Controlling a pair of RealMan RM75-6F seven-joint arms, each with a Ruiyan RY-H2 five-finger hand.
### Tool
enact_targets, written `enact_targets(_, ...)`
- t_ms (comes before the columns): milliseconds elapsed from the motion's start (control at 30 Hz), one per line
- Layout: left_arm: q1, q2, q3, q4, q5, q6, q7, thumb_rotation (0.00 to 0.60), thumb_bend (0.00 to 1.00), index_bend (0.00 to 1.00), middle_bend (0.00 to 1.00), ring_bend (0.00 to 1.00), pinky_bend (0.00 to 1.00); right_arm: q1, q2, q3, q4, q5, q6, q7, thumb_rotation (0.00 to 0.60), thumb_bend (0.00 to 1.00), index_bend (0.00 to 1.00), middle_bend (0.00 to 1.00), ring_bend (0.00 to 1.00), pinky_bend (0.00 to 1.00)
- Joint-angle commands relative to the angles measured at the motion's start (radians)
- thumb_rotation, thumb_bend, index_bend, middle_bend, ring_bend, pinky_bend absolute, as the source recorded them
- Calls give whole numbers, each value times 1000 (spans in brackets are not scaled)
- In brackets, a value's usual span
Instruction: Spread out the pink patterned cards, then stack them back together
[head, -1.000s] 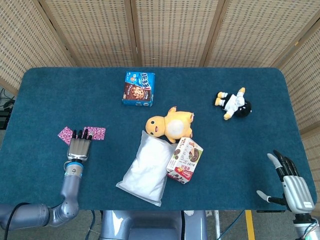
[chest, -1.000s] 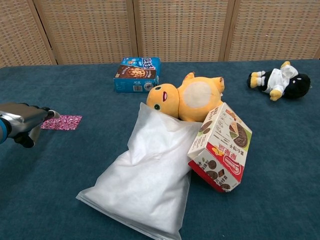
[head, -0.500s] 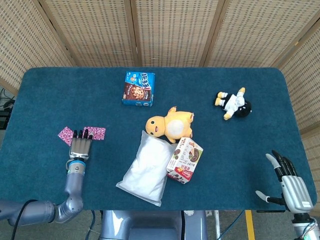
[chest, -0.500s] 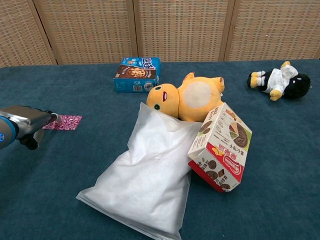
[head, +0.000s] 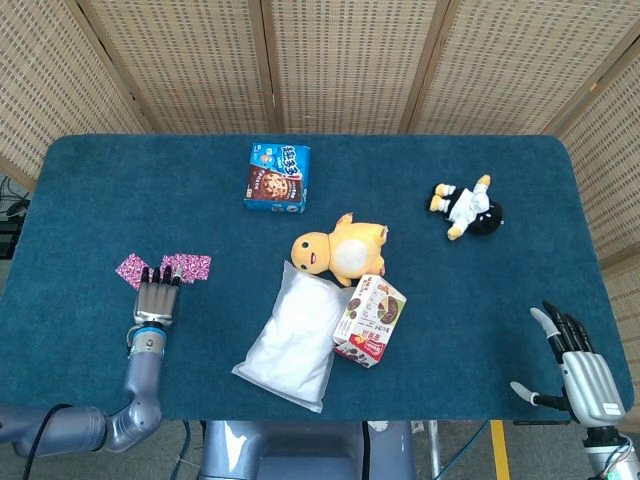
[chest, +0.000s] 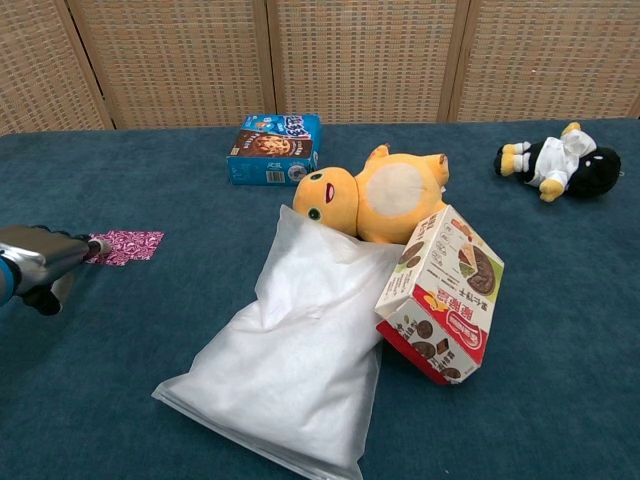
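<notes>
1. Pink patterned cards (head: 165, 268) lay at the left of the head view on the blue table (head: 100, 180), fanned into two flat pieces, one poking out each side of my fingertips.
2. My left hand (head: 155, 297) was tilted, palm off the table and facing down, fingers extended side by side onto the cards' near edge, gripping nothing.
3. To do this well, I judged I should press lightly and drag each card inward evenly, since thin cards catch on cloth.
4. They looked glossy magenta with a fine dark print.
5. My right hand (head: 585, 375) hung spread and empty at lower right.
</notes>
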Motion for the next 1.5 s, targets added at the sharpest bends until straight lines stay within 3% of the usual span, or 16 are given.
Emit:
enact_targets(33, 12, 17, 12, -23, 18, 4, -13, 600, 853, 19, 0, 0, 0, -1, 0, -1, -1, -2, 1, -3, 600, 106, 43, 0, 0, 0)
enact_targets(700, 43, 45, 55, -108, 32, 21, -28, 600, 853, 19, 0, 0, 0, -4, 3, -1, -6, -6, 12, -4, 600, 107, 43, 0, 0, 0)
enact_targets(1267, 77, 87, 110, -213, 130, 51, -66, 600, 851, 19, 0, 0, 0, -3, 3, 0, -5, 0, 7, -2, 600, 106, 43, 0, 0, 0)
enact_targets(1500, 87, 114, 105, -241, 137, 60, -87, 600, 851, 19, 0, 0, 0, -3, 3, 0, -4, -3, 9, -3, 600, 107, 43, 0, 0, 0)
